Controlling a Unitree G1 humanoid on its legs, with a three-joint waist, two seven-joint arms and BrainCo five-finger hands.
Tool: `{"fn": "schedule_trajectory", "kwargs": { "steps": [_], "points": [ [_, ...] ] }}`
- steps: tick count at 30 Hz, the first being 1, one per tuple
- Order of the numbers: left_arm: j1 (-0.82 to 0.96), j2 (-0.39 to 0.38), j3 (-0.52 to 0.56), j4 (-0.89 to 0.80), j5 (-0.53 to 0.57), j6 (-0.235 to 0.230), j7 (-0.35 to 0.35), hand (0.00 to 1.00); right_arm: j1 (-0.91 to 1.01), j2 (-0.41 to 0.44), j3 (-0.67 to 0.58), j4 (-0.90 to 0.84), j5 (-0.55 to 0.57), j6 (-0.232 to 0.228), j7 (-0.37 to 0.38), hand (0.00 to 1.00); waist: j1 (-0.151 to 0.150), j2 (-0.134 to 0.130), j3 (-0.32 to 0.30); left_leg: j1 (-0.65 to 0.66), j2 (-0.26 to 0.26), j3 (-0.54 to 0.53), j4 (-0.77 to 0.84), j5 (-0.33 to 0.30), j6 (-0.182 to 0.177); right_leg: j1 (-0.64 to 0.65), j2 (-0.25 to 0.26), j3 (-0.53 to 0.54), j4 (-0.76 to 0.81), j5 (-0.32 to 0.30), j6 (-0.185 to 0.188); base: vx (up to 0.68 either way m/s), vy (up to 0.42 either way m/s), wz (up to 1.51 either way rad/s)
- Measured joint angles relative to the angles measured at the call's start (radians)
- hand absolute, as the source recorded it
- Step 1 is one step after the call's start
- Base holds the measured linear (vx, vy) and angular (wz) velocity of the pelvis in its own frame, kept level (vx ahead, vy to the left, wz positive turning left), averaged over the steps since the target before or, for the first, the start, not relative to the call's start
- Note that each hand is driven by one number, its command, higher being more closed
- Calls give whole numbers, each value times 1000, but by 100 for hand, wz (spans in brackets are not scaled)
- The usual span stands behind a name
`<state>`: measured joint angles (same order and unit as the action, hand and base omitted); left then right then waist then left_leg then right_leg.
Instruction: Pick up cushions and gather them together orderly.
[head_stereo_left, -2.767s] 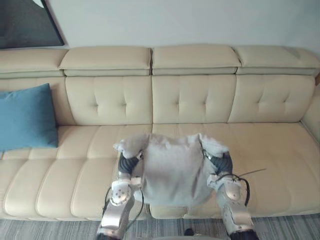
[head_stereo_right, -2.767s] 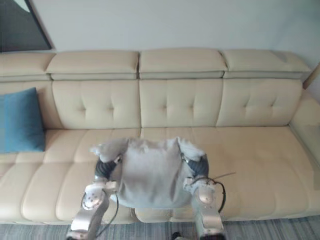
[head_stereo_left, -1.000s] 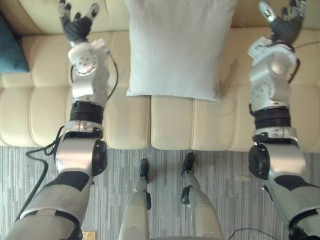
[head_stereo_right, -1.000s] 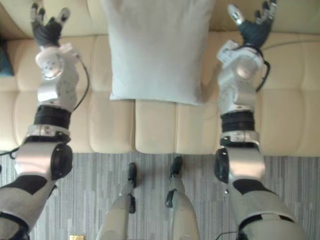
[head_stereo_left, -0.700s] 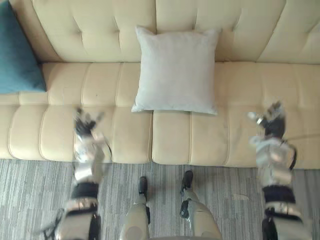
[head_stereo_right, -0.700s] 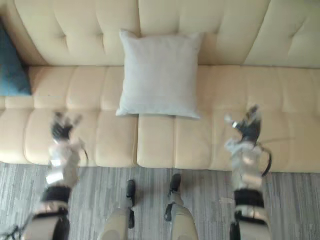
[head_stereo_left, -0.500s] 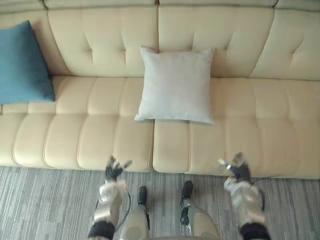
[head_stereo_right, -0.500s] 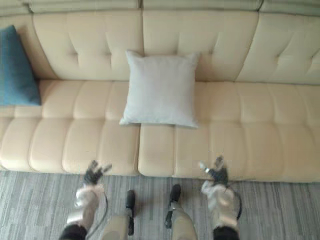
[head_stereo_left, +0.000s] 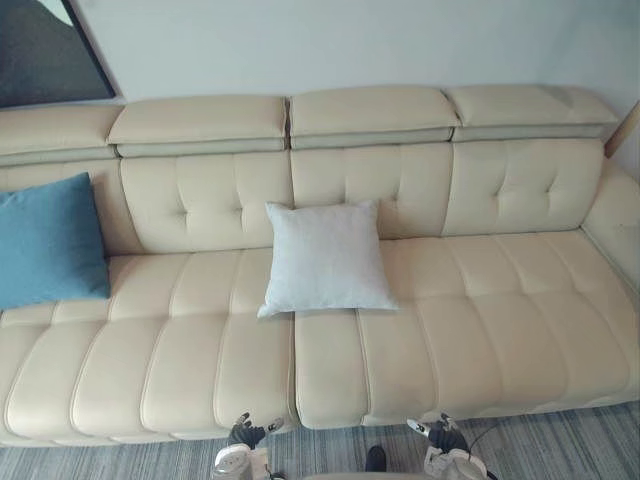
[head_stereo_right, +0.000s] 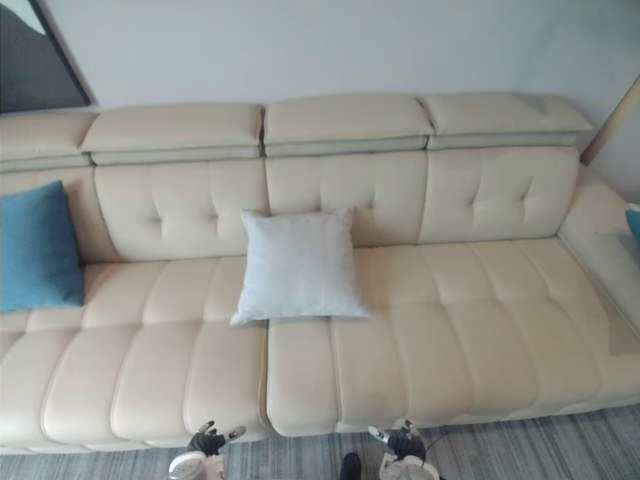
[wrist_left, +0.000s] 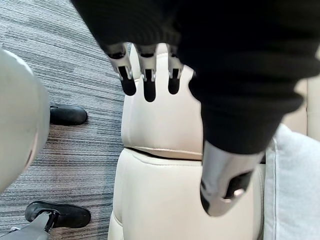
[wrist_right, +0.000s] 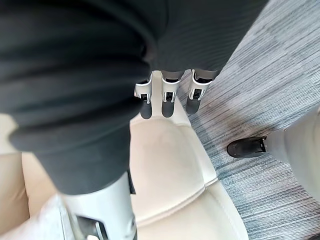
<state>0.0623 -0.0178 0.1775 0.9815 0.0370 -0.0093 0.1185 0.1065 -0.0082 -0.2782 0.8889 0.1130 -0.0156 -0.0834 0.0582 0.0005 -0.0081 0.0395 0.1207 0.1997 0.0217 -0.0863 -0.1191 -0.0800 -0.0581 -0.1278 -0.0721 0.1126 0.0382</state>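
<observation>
- Pale wall stood behind a long cream sofa, and a grey striped carpet ran along its front edge.
- At the upper left corner of the wall hung a dark frame, cut off by the edge of the view, so its content could not be made out.
- The grey cushion sat on the middle of the seat and leaned upright against the backrest.
- The blue cushion leaned at the far left end of the sofa, well apart from the grey one; its left side was cut off.
- The left robot hand was low over the carpet, just before the sofa front. It was released: its fingers were straight, the thumb stood apart, and it grasped nothing.
- The right robot hand was at the same level on the other side, also released, with straight fingers over the seat edge.
- At the far right end of the sofa a small blue piece showed, too cut off to tell what it was.
</observation>
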Motion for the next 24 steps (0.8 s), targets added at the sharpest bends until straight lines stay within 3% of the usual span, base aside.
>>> {"fn": "schedule_trajectory", "kwargs": {
  "steps": [5, 6, 7, 8, 9, 11, 13, 15, 17, 19, 21, 24],
  "points": [
    [-16, 2, -2, 1, 2, 3, -1, 0, -3, 4, 12, 10, -32, 8, -5, 0, -3, -7, 25, -2, 5, 15, 77, -40, 17, -40, -13, 10, 155, -42, 22, -10, 44, -6],
    [-19, -2, 3, -19, 4, 4, 6, 0, -34, 7, 18, 23, -33, 8, -7, 0, 6, 4, 35, -39, 24, 35, 90, -32, 29, -98, -24, 22, 269, -104, 42, -59, 24, 0],
    [-22, 1, 3, -23, 7, 4, 8, 0, -45, 11, 18, 29, -33, 8, -6, 0, 3, -2, 41, -44, 22, 33, 94, -30, 29, -132, -40, 8, 403, -165, 27, -54, -2, 7],
    [-23, 8, 5, -26, 7, 4, 11, 0, -49, 16, 18, 36, -33, 10, -6, 0, 4, -12, 47, -42, 13, 24, 98, -23, 30, -163, -70, -11, 597, -248, 39, -27, -39, 40],
    [-18, 12, 26, -32, 6, 4, 14, 0, -49, 20, 29, 57, -33, 9, -7, 0, 4, -32, 44, -58, 4, 4, 125, -21, 31, -133, -105, -16, 736, -307, 92, -29, -78, 45],
    [-16, 15, 34, -44, 5, 4, 15, 0, -65, 19, 39, 74, -33, 9, -8, 0, 11, -54, 48, -106, -4, -11, 181, -21, 31, -97, -116, -14, 682, -358, 95, -33, -198, 33],
    [-37, -6, 32, -54, 0, 5, 18, 0, -102, 5, 38, 71, -32, 6, -17, 0, 54, -29, 64, -178, 35, -12, 213, -12, 15, -85, -65, -32, 539, -368, 74, -93, -210, -15],
    [-71, -37, 20, -44, -4, 6, 35, 0, -157, -7, 39, 67, -25, -5, -34, 0, 56, 29, 130, -237, 78, -27, 224, 18, -20, -73, -15, -85, 446, -337, 9, -207, -163, -2],
    [-74, -39, 20, -47, -4, 4, 36, 0, -148, -1, 41, 68, -25, -4, -44, 0, 49, 28, 140, -240, 90, -22, 218, 51, -23, -67, -10, -112, 441, -333, -9, -252, -147, 23],
    [-74, -39, 19, -48, -3, 4, 34, 0, -130, 8, 46, 67, -25, -2, -52, 0, 46, 4, 144, -228, 94, -18, 190, 84, -21, -62, -16, -146, 408, -324, -47, -229, -122, 14],
    [-79, -39, 22, -48, -2, 3, 34, 0, -123, 2, 45, 69, -24, 0, -56, 0, 42, -1, 146, -247, 87, -56, 264, 41, 2, -71, -19, -147, 389, -301, -70, -167, -15, -9],
    [-79, -38, 23, -49, -4, 1, 35, 0, -122, 1, 46, 70, -25, 1, -56, 0, 40, -6, 147, -223, 70, -104, 313, -26, -5, -80, -22, -113, 380, -292, -43, -151, 102, -25]
  ]
}}
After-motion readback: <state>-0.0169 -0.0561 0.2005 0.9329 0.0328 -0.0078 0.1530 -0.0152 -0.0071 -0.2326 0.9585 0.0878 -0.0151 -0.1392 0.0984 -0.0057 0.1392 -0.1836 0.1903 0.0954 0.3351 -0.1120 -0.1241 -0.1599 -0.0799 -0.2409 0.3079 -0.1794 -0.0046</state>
